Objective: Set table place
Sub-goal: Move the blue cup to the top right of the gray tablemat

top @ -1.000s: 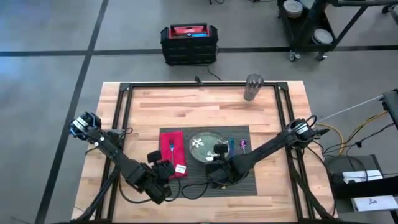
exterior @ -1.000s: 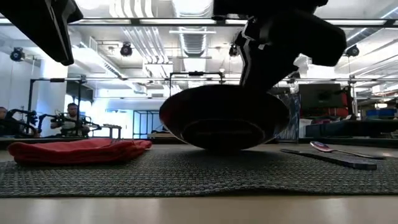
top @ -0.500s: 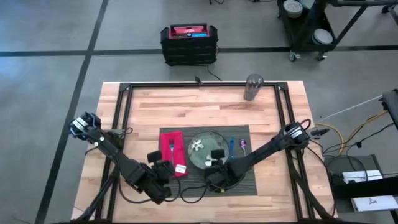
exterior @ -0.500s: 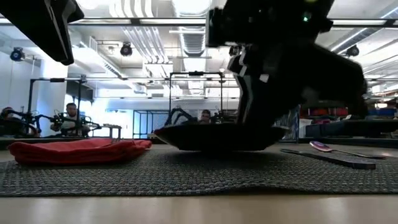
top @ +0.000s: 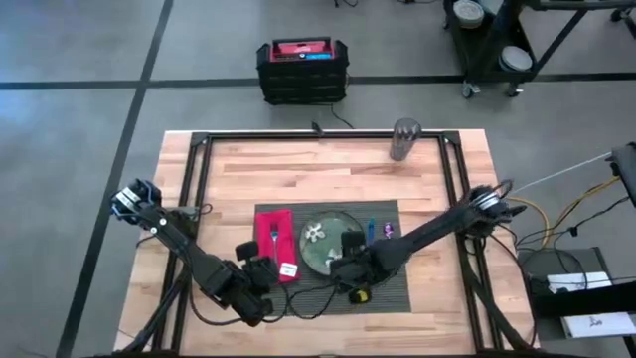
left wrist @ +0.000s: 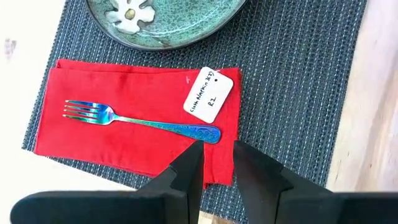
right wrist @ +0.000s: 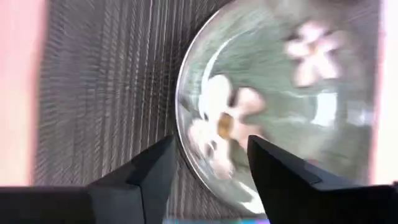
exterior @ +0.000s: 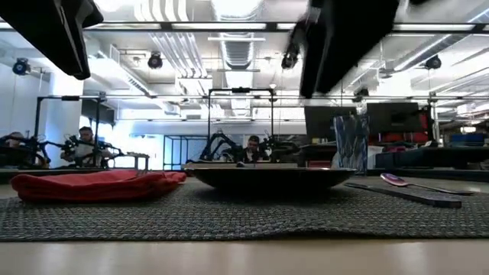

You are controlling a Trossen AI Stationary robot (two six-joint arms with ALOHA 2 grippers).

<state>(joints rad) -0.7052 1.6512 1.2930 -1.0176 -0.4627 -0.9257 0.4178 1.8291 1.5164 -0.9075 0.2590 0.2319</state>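
Observation:
A green plate [top: 320, 242] with white flowers lies flat on the dark grey placemat [top: 386, 288], resting on its base [exterior: 267, 180]. Left of it lies a red napkin [left wrist: 124, 118] with a white tag, and a fork [left wrist: 137, 118] lies on top. A spoon [exterior: 403, 181] and a knife [exterior: 405, 193] lie on the mat to the plate's right. My right gripper [right wrist: 208, 146] hangs open above the plate's near edge, clear of it. My left gripper [left wrist: 216, 146] hovers over the napkin's near end, its fingers a narrow gap apart.
A clear cup [top: 404, 139] stands near the far edge of the wooden table [top: 298, 169]. A black rail frame [top: 318, 136] runs around the tabletop. Bare wood lies between the placemat and the far rail. People sit at benches in the room behind.
The plate was tilted with its underside showing, held up by my right gripper. It has come down flat onto the placemat. My right gripper has let go of it and risen clear.

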